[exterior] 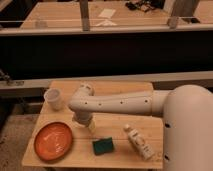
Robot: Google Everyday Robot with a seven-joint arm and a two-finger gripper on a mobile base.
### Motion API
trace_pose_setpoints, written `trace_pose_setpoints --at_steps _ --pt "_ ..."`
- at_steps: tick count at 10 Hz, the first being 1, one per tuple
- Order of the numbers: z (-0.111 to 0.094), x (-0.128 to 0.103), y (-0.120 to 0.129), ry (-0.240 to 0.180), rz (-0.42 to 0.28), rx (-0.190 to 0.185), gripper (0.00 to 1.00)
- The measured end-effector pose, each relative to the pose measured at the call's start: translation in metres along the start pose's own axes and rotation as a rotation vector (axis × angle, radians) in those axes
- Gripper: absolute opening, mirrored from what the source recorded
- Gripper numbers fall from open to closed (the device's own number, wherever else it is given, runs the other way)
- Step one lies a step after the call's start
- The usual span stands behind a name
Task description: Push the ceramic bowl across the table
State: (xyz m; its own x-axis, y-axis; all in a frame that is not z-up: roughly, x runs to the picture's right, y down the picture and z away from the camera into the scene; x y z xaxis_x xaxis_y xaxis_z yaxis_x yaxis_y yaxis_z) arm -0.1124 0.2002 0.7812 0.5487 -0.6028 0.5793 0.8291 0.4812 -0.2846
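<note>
The ceramic bowl (53,140) is a wide, shallow orange-red dish at the front left of the small wooden table (117,89). My white arm reaches in from the right across the table. The gripper (84,123) hangs below the arm's wrist, just right of the bowl's upper right rim and close to the tabletop. It does not touch the bowl.
A white translucent cup (53,99) stands at the table's back left. A green sponge (102,146) lies near the front edge. A white bottle (139,142) lies on its side at the front right. A long wooden bench (100,15) with rails runs behind.
</note>
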Motion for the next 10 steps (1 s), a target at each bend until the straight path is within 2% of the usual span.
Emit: trace_pose_setpoints --at_steps 10 --pt "0.0014 -0.0026 0.0039 -0.011 -0.033 0.003 0.80"
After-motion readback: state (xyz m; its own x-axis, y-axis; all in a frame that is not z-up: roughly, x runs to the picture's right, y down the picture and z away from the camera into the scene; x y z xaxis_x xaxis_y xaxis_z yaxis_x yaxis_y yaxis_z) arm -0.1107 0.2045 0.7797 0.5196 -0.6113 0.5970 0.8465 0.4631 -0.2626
